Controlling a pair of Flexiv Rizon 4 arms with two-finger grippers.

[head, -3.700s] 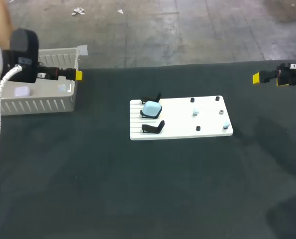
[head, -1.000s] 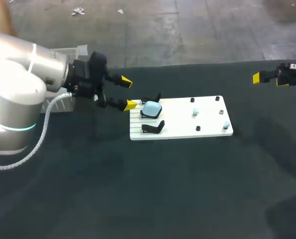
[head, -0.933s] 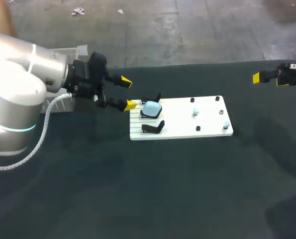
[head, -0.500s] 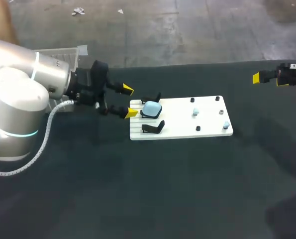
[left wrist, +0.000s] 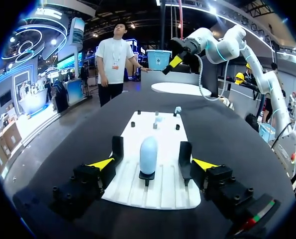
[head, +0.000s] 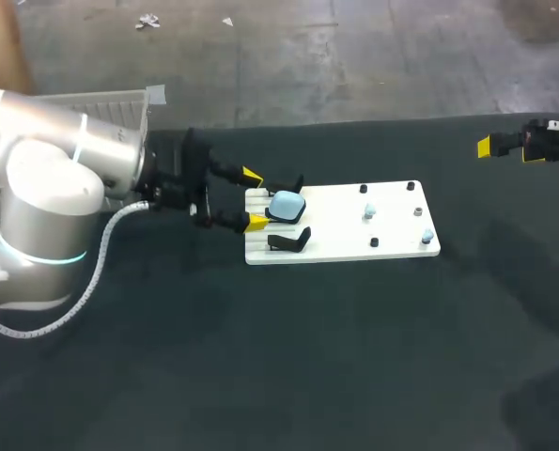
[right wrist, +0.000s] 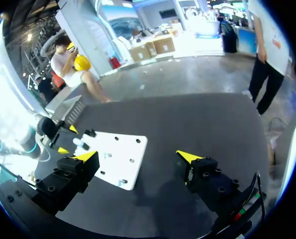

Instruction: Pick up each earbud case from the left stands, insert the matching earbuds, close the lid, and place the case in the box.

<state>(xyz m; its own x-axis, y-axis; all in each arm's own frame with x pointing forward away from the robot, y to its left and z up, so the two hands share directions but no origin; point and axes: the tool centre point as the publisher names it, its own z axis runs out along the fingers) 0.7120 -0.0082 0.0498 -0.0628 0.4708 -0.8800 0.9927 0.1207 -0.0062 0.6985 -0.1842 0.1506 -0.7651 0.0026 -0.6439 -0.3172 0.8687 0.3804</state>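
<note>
Head view shows left claw (head: 255, 199) now nearer the earbud case (head: 286, 205).

My head camera looks down on the table (head: 354, 376) from behind, left wrist camera close before the white board (left wrist: 162, 184), right wrist camera far off, all sharing it.

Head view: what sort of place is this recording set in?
Seemingly a two-arm robot test bench: a dark table, a white fixture board with a pale blue earbud case on a stand, and a slatted white box behind the left arm.
</note>
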